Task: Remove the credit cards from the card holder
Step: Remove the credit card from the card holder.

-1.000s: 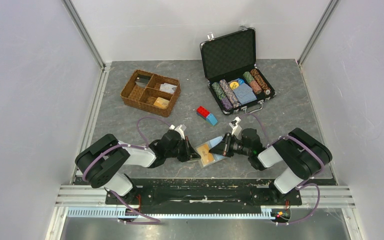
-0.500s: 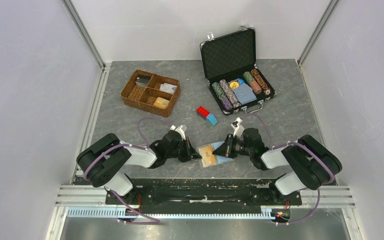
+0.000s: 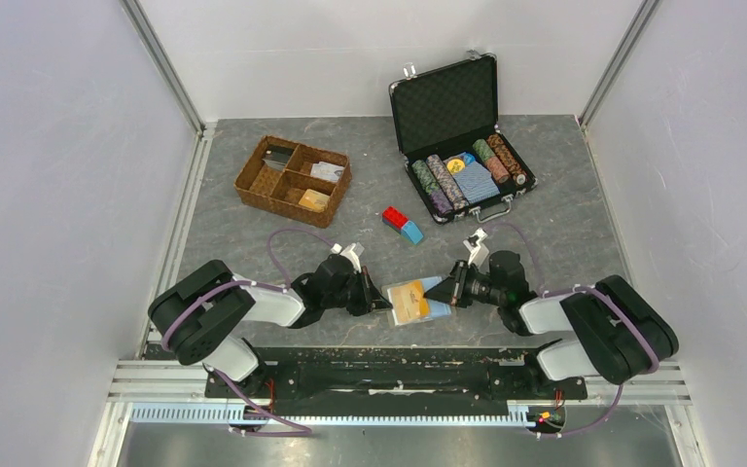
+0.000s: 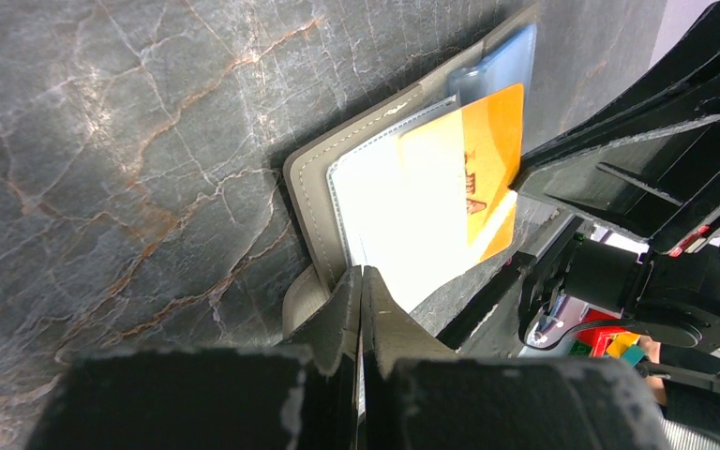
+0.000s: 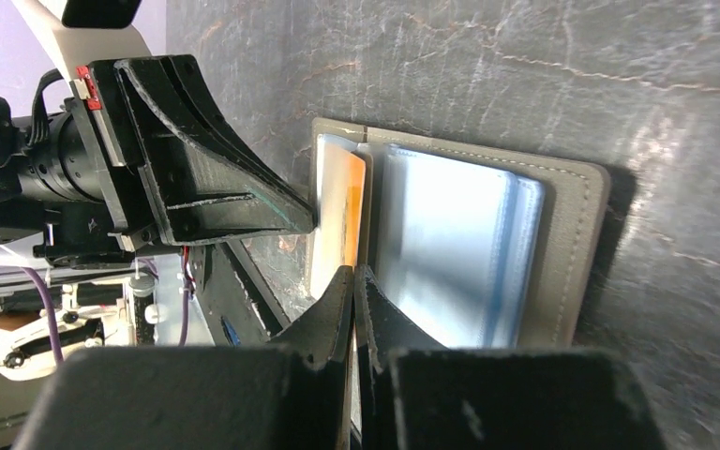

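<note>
From above, the card holder (image 3: 396,289) lies open on the table (image 3: 564,224) near the front edge. The left hand (image 3: 381,300) is at its left side and the right hand (image 3: 450,290) at its right. That view shows only patches of orange and light blue.

The wrist cameras fill in the rest. The left one shows a grey-tan stitched border around a pale inner pocket. An orange card (image 4: 473,173) sticks out of it at a tilt, and a blue card (image 4: 503,58) peeks out beyond. The left hand's fingers are pressed together on the holder's near edge. The right wrist camera shows the other half, with clear sleeves (image 5: 450,244) of light blue cards. The right hand's fingers are together at the orange card's edge, apparently pinching it.

Glare washes out the pocket and sleeves, so the blue cards cannot be counted. Each hand's own fingers hide the exact spot it grips.
</note>
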